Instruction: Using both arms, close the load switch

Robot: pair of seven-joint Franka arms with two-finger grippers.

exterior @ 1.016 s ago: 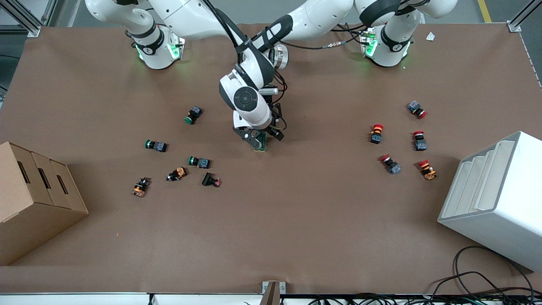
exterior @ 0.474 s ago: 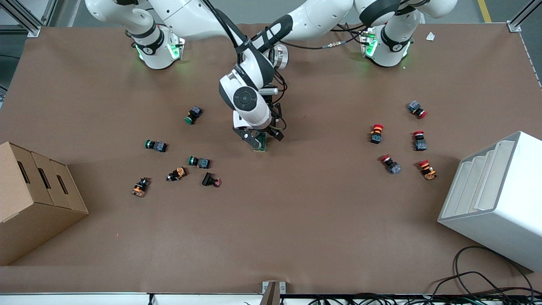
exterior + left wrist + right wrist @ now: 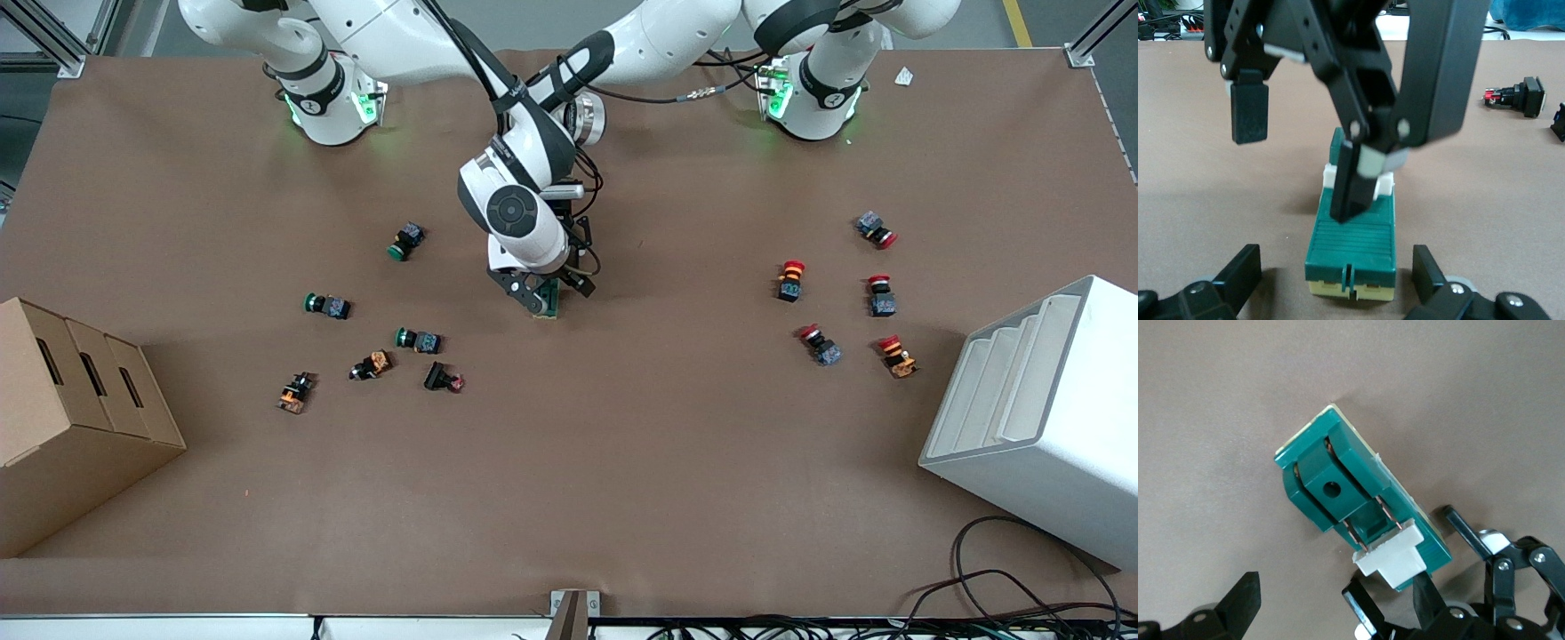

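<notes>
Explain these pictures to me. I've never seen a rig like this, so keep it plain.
Two white robot arms, the right arm and the left arm, stand at a brown table. One picture looks down from a high camera facing them. The other two come from cameras on each wrist.

Both arms meet mid-table over the load switch, a green block with a white lever. The left hand is open, with its fingers either side of the block. The right hand is open, with one fingertip on the lever. Nothing is held.

Around lie green push-buttons, red push-buttons, a cardboard box and a white rack.
</notes>
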